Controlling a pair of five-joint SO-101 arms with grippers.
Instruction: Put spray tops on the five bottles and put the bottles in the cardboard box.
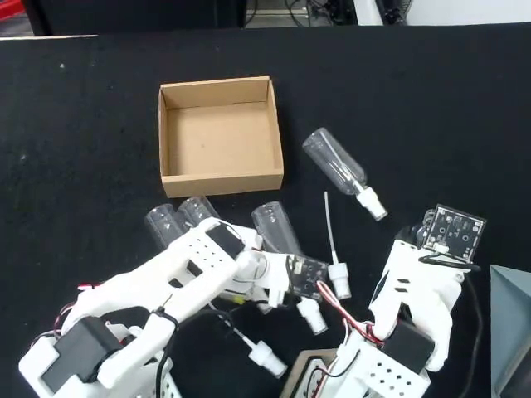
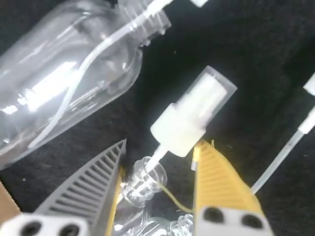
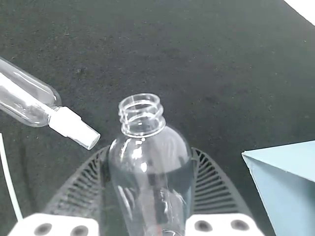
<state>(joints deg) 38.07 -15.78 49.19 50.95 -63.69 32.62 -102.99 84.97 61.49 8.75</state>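
**Capping Under Way, Boxing Not Begun**

The left gripper (image 2: pixel 160 147) was found open, its jaws set either side of a bottle neck (image 2: pixel 142 177). A spray top (image 2: pixel 189 123) was entered there by its tube, apparently for seating. An uncapped bottle (image 3: pixel 142 123) was clamped in the right gripper (image 3: pixel 147 172), presumably awaiting its top. A capped bottle (image 1: pixel 340 170) lay right of the cardboard box (image 1: pixel 222 181).

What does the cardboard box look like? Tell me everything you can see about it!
The cardboard box is plain brown, square and shallow, with four low walls and a flat floor. Its top is open, and nothing is inside it yet. It sits flat toward the far side of the black table. Clear bottles lie on their sides close to its near wall.
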